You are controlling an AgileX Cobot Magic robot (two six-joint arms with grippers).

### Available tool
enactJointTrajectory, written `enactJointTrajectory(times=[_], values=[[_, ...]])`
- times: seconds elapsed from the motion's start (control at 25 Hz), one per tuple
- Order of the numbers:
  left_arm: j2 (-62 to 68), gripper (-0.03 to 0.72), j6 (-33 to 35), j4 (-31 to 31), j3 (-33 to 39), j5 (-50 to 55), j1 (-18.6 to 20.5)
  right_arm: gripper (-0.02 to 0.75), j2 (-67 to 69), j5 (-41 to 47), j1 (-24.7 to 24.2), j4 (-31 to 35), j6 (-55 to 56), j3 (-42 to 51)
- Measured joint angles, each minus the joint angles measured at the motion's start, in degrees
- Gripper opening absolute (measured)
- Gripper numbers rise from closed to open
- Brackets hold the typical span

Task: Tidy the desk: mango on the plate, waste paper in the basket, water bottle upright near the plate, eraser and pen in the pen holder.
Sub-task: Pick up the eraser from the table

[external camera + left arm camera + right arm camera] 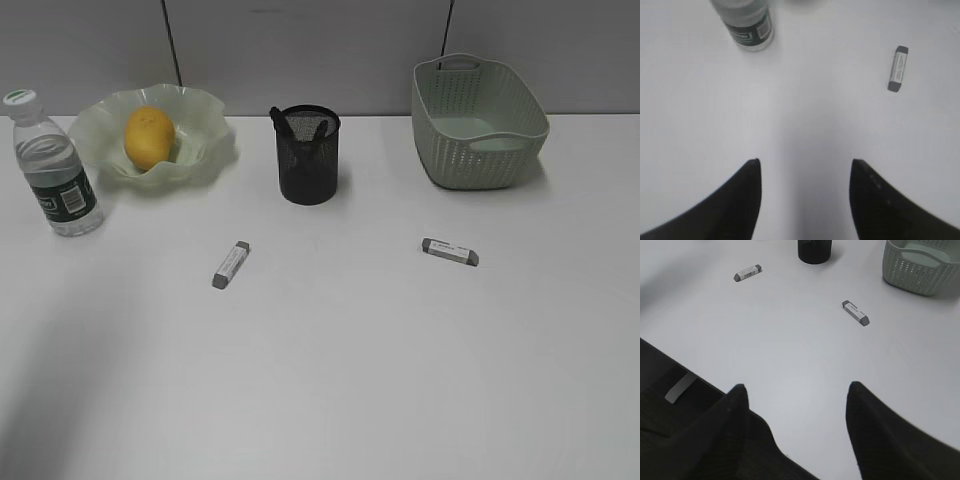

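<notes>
The yellow mango (pixel 149 136) lies in the wavy green plate (pixel 207 112) at the back left. Beside the plate the water bottle (pixel 55 165) stands upright. The black mesh pen holder (pixel 308 160) has a dark pen (pixel 277 118) sticking up inside. Two grey-ended erasers lie flat on the desk (pixel 330 360): a left eraser (pixel 230 264) and a right eraser (pixel 449 251). The waste paper is out of view. My left gripper (pixel 805 162) hangs open over bare desk, short of the bottle (pixel 747 25) and the left eraser (pixel 898 68). My right gripper (pixel 797 386) is open and empty, well short of the right eraser (pixel 855 313).
The pale green basket (pixel 480 160) stands at the back right, its inside only partly visible. A grey wall runs close behind the row of objects. Neither arm shows in the exterior view. The desk's near edge and a dark drop appear at the lower left of the right wrist view.
</notes>
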Motion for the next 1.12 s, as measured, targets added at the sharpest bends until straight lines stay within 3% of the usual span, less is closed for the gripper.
enactJointTrajectory(times=[0.36,0.64,1.12], values=[[-29.12,0.432,0.47,-0.33,13.54,-3.44,1.5,0.49,0.0,-0.1,0.0,-0.04,0.06,0.0],[-45.81,0.482,0.52,-0.33,19.69,2.69,1.5,0.49,2.08,-0.22,0.0,-0.04,0.06,0.0],[-57.66,0.491,0.52,0.21,23.46,8.47,1.5,0.49,16.75,-0.17,0.0,-0.04,0.06,-0.49]])
